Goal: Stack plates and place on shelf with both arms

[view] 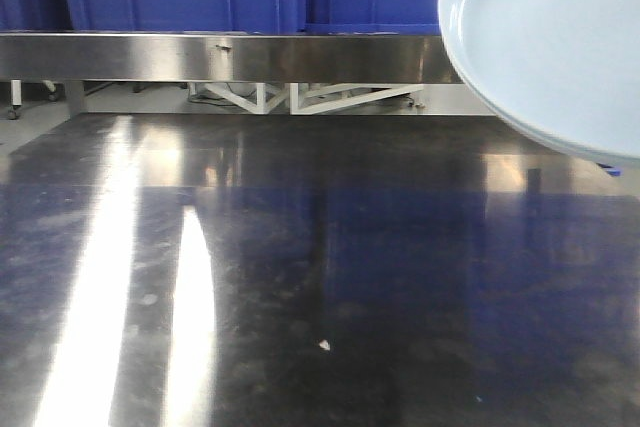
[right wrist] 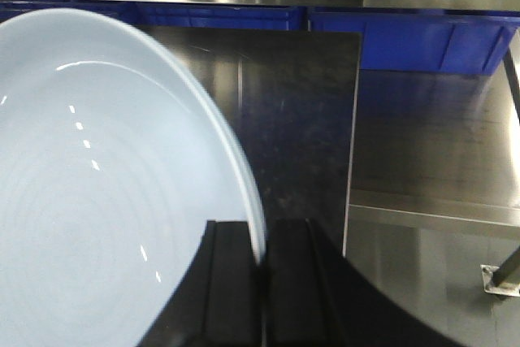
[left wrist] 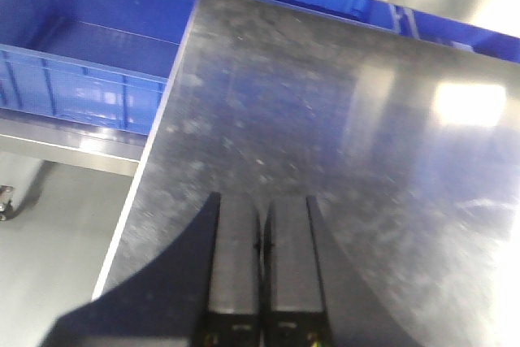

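- Clearly, the plates [view: 560, 37] are up in the air at the top right of the front view. They are above the steel table [view: 300, 247] and do not touch it.
- Along their lower edge two rims show, one lying upon the other.
- The right gripper [right wrist: 264, 237] pinches the plates at the rim, with one finger on each side of it. From the fingers the pale glossy surface spreads to the left of the right wrist view.
- The left gripper [left wrist: 262, 217] hangs over the table, near the table's edge. Its two fingers are pressed together with only a thin dark line between them, and they hold nothing.
- Blue crates [left wrist: 81, 62] stand beside and behind the table.
- A steel shelf edge [view: 250, 45] runs across behind the table in the front view, with blue crates above it.
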{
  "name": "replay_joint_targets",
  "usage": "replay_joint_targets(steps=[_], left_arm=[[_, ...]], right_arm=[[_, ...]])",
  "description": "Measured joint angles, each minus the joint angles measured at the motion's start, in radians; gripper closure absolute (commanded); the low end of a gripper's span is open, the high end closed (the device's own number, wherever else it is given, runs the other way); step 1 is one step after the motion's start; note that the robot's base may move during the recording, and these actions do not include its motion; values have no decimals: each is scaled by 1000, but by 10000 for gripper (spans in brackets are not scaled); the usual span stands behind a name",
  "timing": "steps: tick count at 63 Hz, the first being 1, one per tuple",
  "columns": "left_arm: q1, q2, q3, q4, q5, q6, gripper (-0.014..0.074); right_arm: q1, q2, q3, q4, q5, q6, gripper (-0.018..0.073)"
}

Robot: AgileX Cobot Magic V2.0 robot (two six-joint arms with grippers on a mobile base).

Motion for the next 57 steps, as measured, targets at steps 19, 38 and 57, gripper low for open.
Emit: replay_joint_targets(steps=[19,38,57], left_arm=[[0,0,0,0,0,0,494],[0,0,0,-2,0,0,494],[0,0,0,-2,0,0,494]], right_arm=[[0,0,0,0,0,0,511],[0,-6,0,0,2,0,511],[0,-6,0,0,2,0,511]])
